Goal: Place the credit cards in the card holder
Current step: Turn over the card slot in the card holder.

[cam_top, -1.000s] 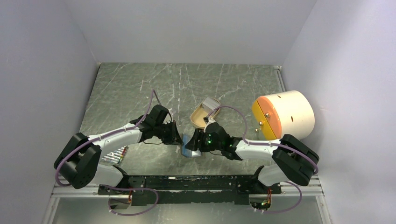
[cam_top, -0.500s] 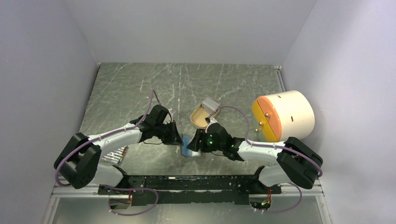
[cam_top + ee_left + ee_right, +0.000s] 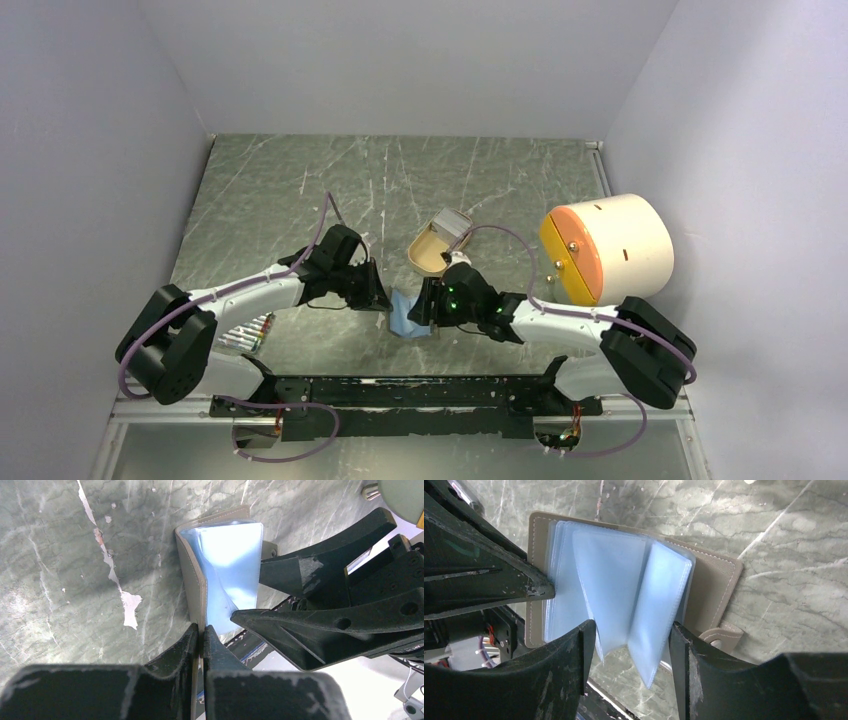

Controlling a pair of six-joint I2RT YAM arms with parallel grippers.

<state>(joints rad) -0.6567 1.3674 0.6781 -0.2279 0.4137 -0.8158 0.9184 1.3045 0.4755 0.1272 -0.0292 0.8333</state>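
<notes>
The card holder (image 3: 405,314) lies open on the table between the two grippers, grey-olive cover (image 3: 711,587) down and light blue sleeves (image 3: 624,585) fanned up. My left gripper (image 3: 202,630) is shut on the cover's edge (image 3: 192,580). My right gripper (image 3: 631,650) is open and straddles the raised sleeves, with one finger (image 3: 574,655) on each side. The snap tab (image 3: 724,632) sticks out beside the right finger. A pale grey flat piece (image 3: 454,220), perhaps the credit cards, rests at the far end of the tan tray (image 3: 430,255). No card is in either gripper.
A big cream cylinder with an orange face (image 3: 608,245) stands at the right. A bundle of silver sticks (image 3: 245,335) lies near the left arm's base. The black rail (image 3: 420,392) runs along the near edge. Grey walls close in both sides.
The right arm's elbow has slid to the right and its gripper has shifted slightly over the card holder. The blue sleeves look more spread. The left arm has stayed put.
</notes>
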